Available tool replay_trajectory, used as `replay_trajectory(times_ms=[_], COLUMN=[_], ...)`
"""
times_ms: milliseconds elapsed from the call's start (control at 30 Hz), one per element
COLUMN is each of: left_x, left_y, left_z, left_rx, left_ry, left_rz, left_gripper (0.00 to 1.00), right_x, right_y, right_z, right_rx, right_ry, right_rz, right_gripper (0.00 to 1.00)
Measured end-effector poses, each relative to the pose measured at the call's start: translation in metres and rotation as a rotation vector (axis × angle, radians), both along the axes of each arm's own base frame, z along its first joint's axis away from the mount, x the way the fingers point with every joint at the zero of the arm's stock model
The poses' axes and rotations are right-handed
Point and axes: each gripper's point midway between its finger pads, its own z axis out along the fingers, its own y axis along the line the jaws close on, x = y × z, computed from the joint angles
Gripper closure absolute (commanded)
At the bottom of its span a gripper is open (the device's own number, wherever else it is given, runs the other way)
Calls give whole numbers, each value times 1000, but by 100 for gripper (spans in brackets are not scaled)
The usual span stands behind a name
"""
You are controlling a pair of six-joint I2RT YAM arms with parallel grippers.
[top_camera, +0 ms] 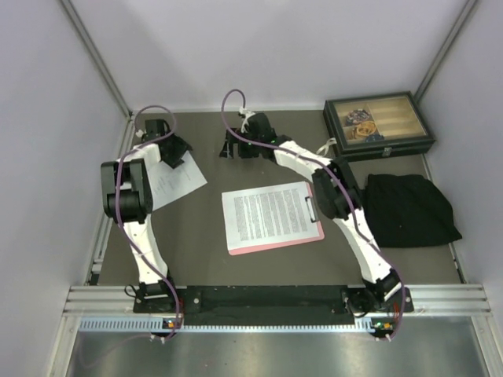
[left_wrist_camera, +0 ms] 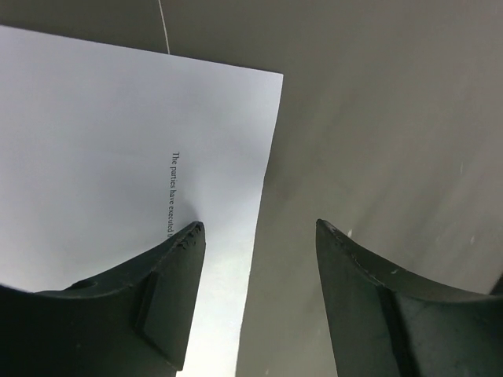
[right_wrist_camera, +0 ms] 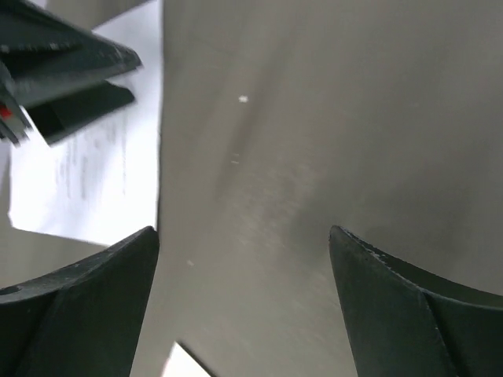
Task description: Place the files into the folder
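Astride sheet edge: L fingers (tips apart).

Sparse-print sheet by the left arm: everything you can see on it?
A white paper sheet with only a few lines of small black print. It lies flat and askew on the dark table, far left, apart from the pink clipboard. The left arm hides part of it from above. The left gripper straddles one edge with jaws apart: one tip over the paper, the other over bare table. Contact cannot be told.
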Motion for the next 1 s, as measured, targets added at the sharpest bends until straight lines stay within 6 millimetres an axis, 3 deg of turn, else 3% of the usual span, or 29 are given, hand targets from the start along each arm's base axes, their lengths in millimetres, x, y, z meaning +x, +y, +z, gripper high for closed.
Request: replay_trajectory(times_ms=[167,300,500,1000], left_x=[-19,-23,-26,-42], left_y=[-12,-16,-21,-42], left_z=[1,0,1,1], left_rx=[-34,-48,-71,-171], left_ry=[-6,-12,-13,3], left_rz=[-32,-48,-78,-156], left_gripper=[35,35,34,34], right_x=[-25,-52,-84,-88], right_y=[40,65,88,104], right_z=[-12,-15,-22,-32], right_rx=[60,92,137,186], right_ry=[85,161,303,402], right_rz=[23,26,-2,-71], right_gripper=[24,37,41,50])
